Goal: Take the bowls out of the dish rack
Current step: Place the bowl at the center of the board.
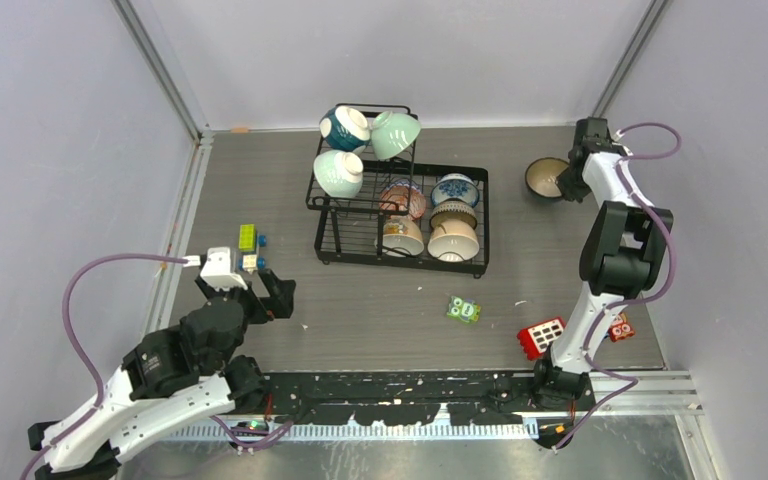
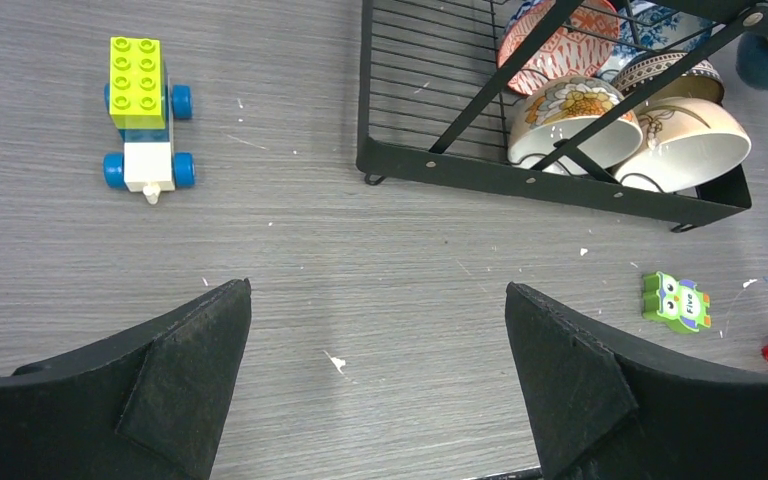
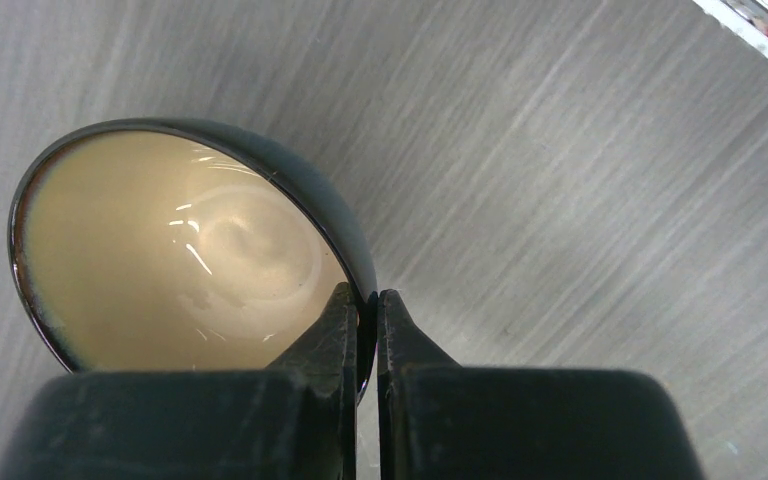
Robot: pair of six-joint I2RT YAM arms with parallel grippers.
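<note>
Sitting upper centre of the overhead view on the grey table, the dish rack is the biggest thing and holds eight bowls. Three lie tipped on their sides in the raised upper basket: one dark teal, two mint green. Four stand on edge at the right of the lower tray: reddish, blue-patterned, and two cream ones at the front. A tan one is wedged between them. The left part of the tray is bare wire.

One dark bowl is out of the rack, upper right of the overhead view, well apart from it. The right gripper is pinched tight on its rim, one finger inside against the cream glaze, one outside on the dark wall. The bowl looks tilted; can't tell if its foot touches the table.

The left gripper is spread wide and holds nothing, well above bare table at lower left of the overhead view, short of the rack's front left corner.

Handling, as a judgement: the bowls look like glazed ceramic, so stiff, slick and breakable, with some weight for a thin pinch. The rim is the only good hold, one finger in and one out, deep enough not to slip. Set down low, no dropping. The front cream bowls look easiest to reach.

Small clutter: block car left of the rack, green block and red block in front of it.
</note>
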